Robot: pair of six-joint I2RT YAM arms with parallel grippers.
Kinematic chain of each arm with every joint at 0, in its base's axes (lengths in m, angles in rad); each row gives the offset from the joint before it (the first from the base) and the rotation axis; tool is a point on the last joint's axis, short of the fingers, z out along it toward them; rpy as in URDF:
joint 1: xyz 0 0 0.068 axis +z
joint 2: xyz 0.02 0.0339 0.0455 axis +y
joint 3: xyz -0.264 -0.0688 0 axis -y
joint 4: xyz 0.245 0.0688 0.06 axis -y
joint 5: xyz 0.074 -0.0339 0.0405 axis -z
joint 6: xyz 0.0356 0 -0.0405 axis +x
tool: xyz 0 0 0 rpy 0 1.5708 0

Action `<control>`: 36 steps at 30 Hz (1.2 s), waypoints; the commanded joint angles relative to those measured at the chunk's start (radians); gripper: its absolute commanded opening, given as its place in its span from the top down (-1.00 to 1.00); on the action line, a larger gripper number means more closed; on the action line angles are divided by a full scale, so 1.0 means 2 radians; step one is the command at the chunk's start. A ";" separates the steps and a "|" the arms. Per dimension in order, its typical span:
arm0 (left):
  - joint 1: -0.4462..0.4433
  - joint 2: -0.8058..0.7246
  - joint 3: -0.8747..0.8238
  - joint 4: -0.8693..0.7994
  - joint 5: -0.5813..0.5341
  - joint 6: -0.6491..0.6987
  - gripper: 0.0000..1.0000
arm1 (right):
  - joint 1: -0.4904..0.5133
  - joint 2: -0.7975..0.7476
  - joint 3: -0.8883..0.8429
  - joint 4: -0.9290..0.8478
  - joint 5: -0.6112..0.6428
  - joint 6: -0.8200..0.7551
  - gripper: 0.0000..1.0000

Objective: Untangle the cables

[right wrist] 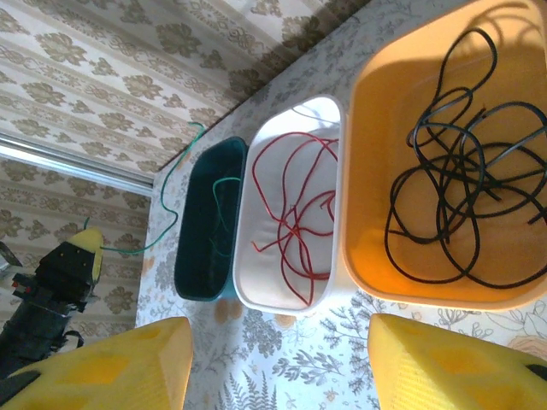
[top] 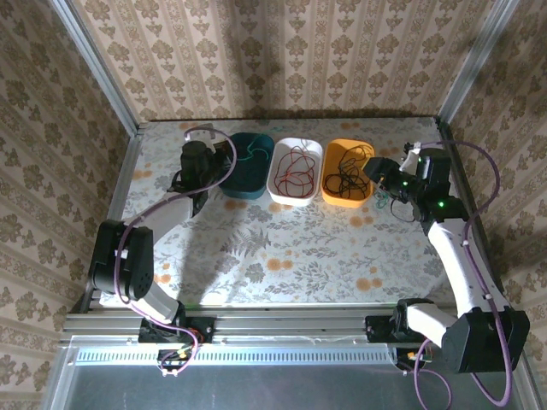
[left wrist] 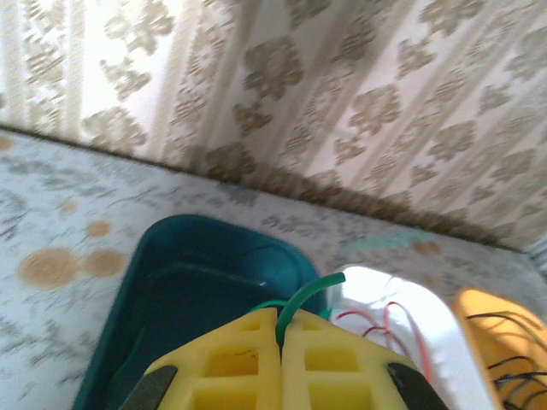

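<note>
Bins abreast: teal [top: 244, 194], white [top: 291, 201] with red cable [top: 295, 171], orange [top: 346, 202] with black cable [top: 346, 171].

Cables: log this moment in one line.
left gripper: jaws shut on green cable | right gripper: jaws open | red cable: white bin | black cable: orange bin

The black cable [right wrist: 453, 196] lies as a loose tangle of overlapping loops inside the orange bin [right wrist: 363, 171], and the red cable [right wrist: 295, 218] sprawls in thin, open curves across the floor of the white bin [right wrist: 325, 128] beside it. The green cable [left wrist: 309, 289] hangs in the air, one end pinched between the closed jaws of the left gripper [left wrist: 280, 342].
</note>
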 commanded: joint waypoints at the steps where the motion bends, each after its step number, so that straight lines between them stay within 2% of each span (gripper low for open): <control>1: -0.001 0.020 0.028 -0.069 -0.041 -0.001 1.00 | 0.000 0.009 0.011 -0.037 0.001 -0.016 -0.15; 8: -0.011 0.059 0.062 -0.128 -0.024 -0.008 1.00 | 0.000 0.010 0.012 -0.056 0.015 -0.024 -0.16; 13: -0.027 0.075 0.100 -0.192 -0.059 0.013 1.00 | 0.000 0.011 0.013 -0.062 0.019 -0.026 -0.16; 18: -0.029 0.091 0.131 -0.237 -0.086 0.004 1.00 | 0.001 0.014 0.017 -0.069 0.022 -0.030 -0.16; 29: -0.032 0.158 0.212 -0.337 -0.115 0.003 1.00 | 0.000 0.015 0.024 -0.088 0.033 -0.044 -0.16; 36: -0.039 0.199 0.250 -0.371 -0.118 0.013 1.00 | 0.000 0.017 0.032 -0.097 0.035 -0.050 -0.16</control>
